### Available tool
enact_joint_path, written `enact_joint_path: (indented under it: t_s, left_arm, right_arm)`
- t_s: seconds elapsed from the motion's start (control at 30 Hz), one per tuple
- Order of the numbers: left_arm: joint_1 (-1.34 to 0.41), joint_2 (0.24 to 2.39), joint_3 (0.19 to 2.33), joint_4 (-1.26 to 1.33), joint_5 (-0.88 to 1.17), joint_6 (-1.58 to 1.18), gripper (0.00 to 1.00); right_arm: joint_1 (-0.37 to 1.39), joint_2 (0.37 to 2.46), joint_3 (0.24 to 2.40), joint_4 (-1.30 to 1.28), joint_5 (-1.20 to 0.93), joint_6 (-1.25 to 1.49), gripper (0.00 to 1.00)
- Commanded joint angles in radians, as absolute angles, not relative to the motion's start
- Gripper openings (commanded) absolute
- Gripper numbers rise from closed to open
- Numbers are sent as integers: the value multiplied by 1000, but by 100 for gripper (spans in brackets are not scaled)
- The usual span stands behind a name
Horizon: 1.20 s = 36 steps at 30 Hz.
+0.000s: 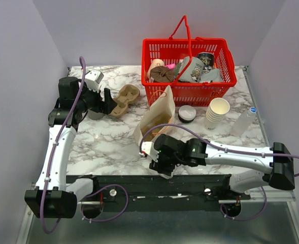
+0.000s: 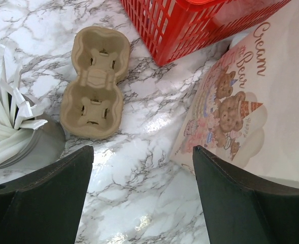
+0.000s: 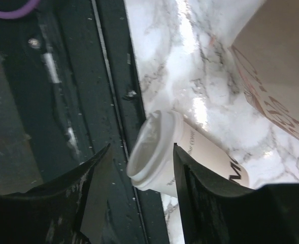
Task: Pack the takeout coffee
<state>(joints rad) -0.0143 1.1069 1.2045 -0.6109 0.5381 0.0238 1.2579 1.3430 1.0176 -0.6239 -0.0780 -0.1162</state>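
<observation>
Takeout coffee (image 3: 202, 147) is seen tipped inside half-spread right end effector (image 3: 141, 146), grip unclear. Light, crushable: best pinched gently below lid (image 3: 152, 152). Left end effector (image 2: 143, 150) wide, empty.

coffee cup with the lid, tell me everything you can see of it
The cup is small, of white paper with dark print along its side, and is closed by a round white plastic lid with a raised rim. It is tilted far over, almost lying, with its lid end at the near edge of the table. The bag stands beside it, apart. The right gripper straddles the lid end; one finger looks to be against it, but whether it is gripped cannot be told.
</observation>
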Motion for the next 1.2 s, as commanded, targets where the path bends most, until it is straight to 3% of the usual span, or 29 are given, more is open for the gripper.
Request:
enact_joint_path:
  t_s: [0.0,0.1,0.17,0.33,0.7,0.8,0.97,1.07,1.17]
  left_arm:
    - [-8,1072,1172,-558,551,3,88]
    - [-8,1078,1167,-548,571,-32,88]
    - [-8,1088,1175,-548,577,-34,88]
    - [-8,1106,1195,-543,597,-37,88]
    - [-8,1048,1089,-406,1027,28,88]
    - [-8,936,1040,-543,1065,287,87]
    - [-26,821,1062,-1030,1134,731,95]
    - [-119,789,1045,-1074,1056,790,98]
    - [-346,801,1042,-1033,872,676,98]
  right_arm:
    - [1259,1345,1003,-692,60,-113,60]
    - [1259,1338,1022,-725,31,-130,61]
    - [1259,1330,1043,-739,23,-161,66]
    - [1258,1276,1140,-778,144,-213,70]
    - [1226,1194,1261,-784,183,-347,72]
    - [1117,1186,1374,-819,57,-284,74]
    - [977,1194,1604,-887,-130,-276,74]
    - [936,1103,1609,-890,-242,-392,73]
    - [936,970,1435,-945,-373,-656,69]
